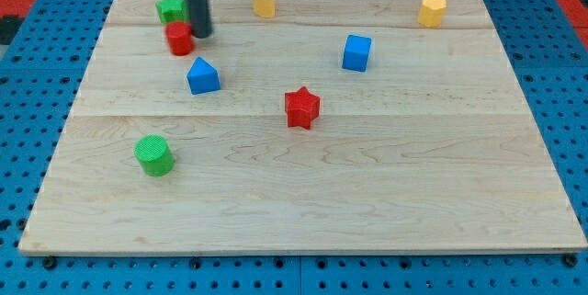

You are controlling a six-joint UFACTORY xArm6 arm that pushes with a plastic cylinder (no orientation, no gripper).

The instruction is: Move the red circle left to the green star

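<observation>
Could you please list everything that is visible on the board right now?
red circle: 1, red, top left, just below the green star
green star: 1, green, top left corner, partly behind the rod
green cylinder: 1, green, lower left
blue triangular block: 1, blue, left of centre
blue cube: 1, blue, right of centre
red star: 1, red, centre
yellow blocks: 2, yellow, top edge
wooden board: 1, pale wood
my tip: 1, dark, at the red circle's right side

A pale wooden board point(367, 194) carries eight blocks: green star point(169, 7), red circle point(179, 38), two yellow, two blue, red star point(301, 107), green cylinder point(154, 155).
</observation>
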